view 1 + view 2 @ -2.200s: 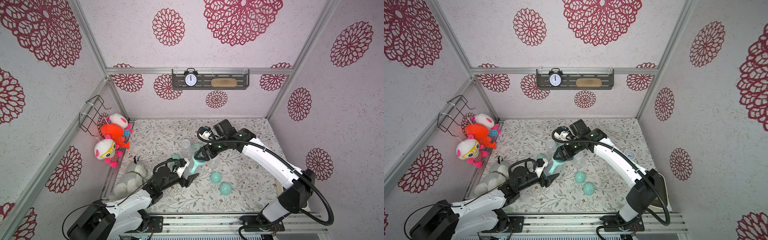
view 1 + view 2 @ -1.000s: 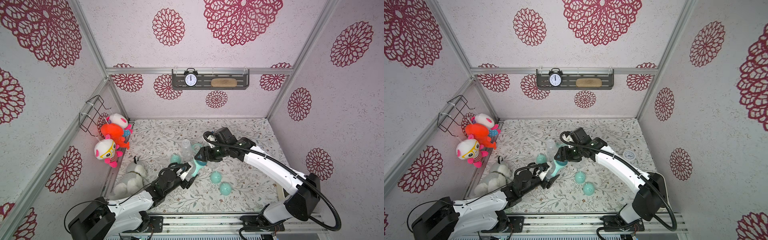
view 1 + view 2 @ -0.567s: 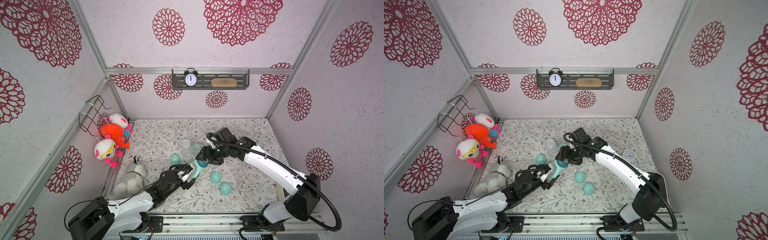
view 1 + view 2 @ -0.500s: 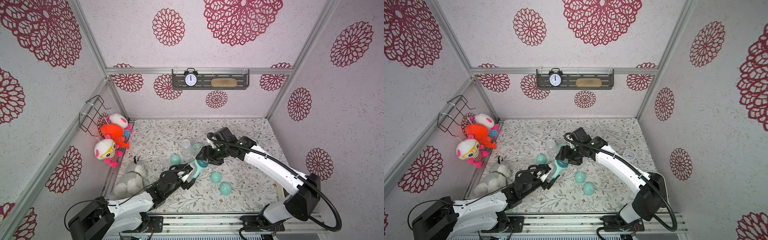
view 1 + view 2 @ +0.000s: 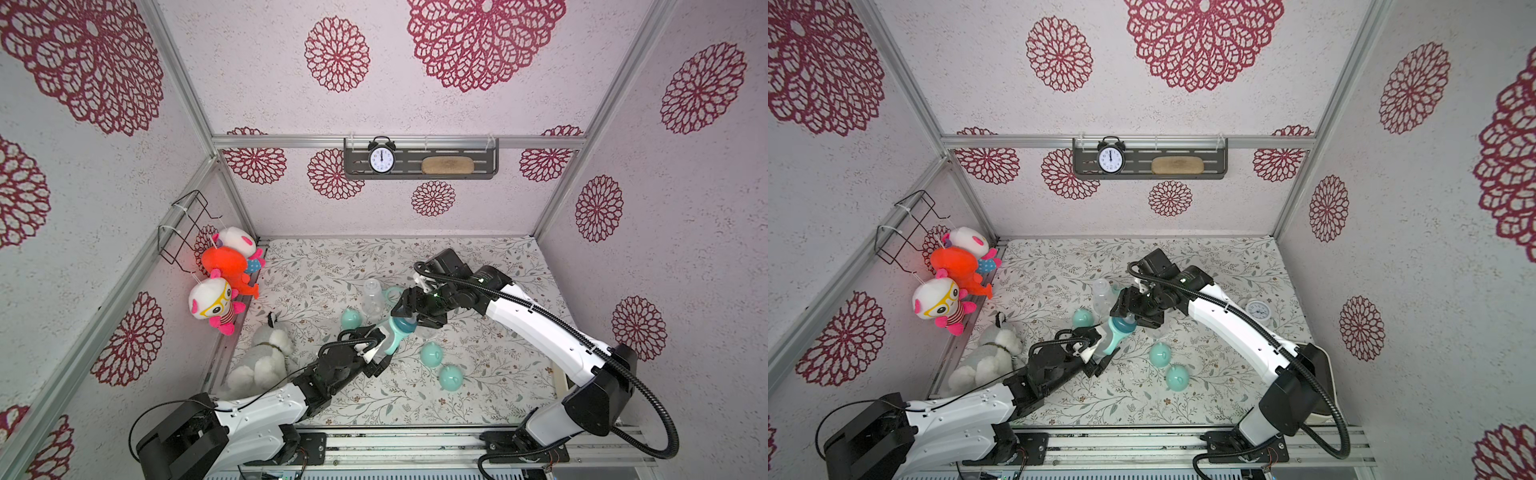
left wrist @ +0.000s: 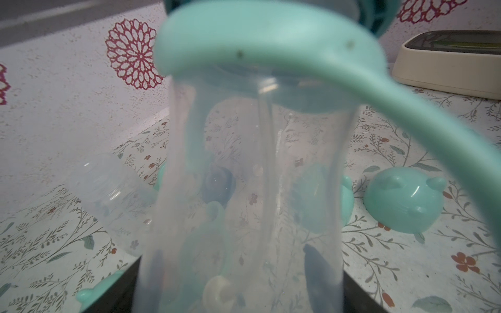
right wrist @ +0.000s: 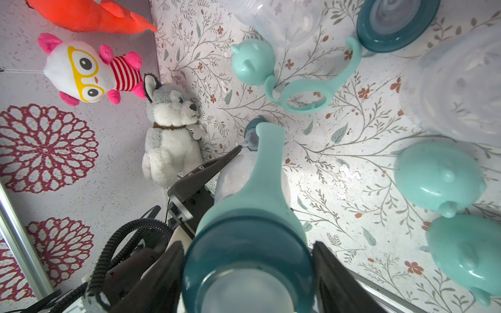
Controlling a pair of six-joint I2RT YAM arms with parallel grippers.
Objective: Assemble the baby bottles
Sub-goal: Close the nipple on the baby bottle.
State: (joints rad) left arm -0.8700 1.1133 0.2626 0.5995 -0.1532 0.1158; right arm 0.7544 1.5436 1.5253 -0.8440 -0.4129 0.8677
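Observation:
One of the baby bottles, clear with a mint handle ring, is held tilted above the mat. My left gripper is shut on its lower body. Its dark teal nipple collar sits between the fingers of my right gripper, which press on both sides of it. A second clear bottle, a loose handle ring, a loose collar and three mint caps lie on the mat. A third clear bottle lies near the right gripper.
A plush husky lies at the mat's left edge, under hanging plush toys. A small white clock and a cream scale sit at the right. A shelf with an alarm clock hangs on the back wall.
Over two seconds the right gripper turned and came down a little, already closed on the bottle's top, and the left arm shifted the bottle slightly right. The right hand and forearm have turned slightly in the last half second.

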